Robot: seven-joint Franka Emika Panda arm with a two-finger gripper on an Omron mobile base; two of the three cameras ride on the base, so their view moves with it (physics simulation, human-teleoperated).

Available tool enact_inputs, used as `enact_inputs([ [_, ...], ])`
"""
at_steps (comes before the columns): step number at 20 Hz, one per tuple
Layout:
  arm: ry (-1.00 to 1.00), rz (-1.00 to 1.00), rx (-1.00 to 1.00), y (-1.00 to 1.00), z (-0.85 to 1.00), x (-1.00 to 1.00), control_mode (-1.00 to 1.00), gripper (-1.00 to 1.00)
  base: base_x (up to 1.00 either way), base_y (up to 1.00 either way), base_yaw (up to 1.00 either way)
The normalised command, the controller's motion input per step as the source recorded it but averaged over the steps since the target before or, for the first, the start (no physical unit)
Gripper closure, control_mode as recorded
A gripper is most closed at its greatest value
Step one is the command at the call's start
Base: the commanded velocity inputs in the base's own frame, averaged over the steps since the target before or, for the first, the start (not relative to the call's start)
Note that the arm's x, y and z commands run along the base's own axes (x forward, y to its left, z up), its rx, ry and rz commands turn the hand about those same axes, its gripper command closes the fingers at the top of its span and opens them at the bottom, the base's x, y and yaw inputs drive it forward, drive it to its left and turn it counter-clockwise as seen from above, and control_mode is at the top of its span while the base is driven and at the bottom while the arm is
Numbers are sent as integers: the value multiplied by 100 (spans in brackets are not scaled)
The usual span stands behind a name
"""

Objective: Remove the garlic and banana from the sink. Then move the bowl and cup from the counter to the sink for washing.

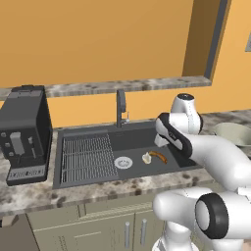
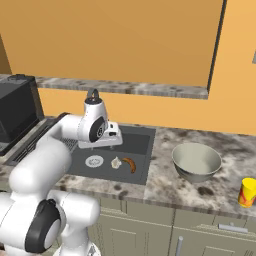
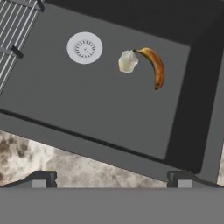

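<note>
The gripper (image 3: 111, 179) is hanging wide open and empty above the sink (image 1: 88, 181), where the garlic (image 3: 127, 61) is lying just beside the banana (image 3: 154, 66), near the drain (image 3: 84, 47).

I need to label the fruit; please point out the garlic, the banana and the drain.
garlic (image 3: 127, 61), hand view, middle of the bulb.
banana (image 3: 156, 66), hand view, middle of its curve.
drain (image 3: 84, 48), hand view, centre.

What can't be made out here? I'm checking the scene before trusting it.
- Grey metallic bowl: left base view, half hidden behind the white arm.
- Small yellow cup: right base view, its right side cut off by the frame edge.
- Dark faucet: right base view, mostly behind the arm.
</note>
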Motion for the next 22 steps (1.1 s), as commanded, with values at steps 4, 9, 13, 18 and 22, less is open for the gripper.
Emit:
enact_inputs([
  [4, 0, 0, 0, 2, -17, 8, -100, -100, 0, 0, 0],
  [9, 0, -1, 0, 3, -19, 6, -100, -100, 0, 0, 0],
  [13, 0, -2, 0, 6, -19, 1, -100, -100, 0, 0, 0],
  [18, 0, -7, 0, 11, -19, 3, -100, -100, 0, 0, 0],
  [22, 0, -8, 0, 5, -20, 7, -100, -100, 0, 0, 0],
])
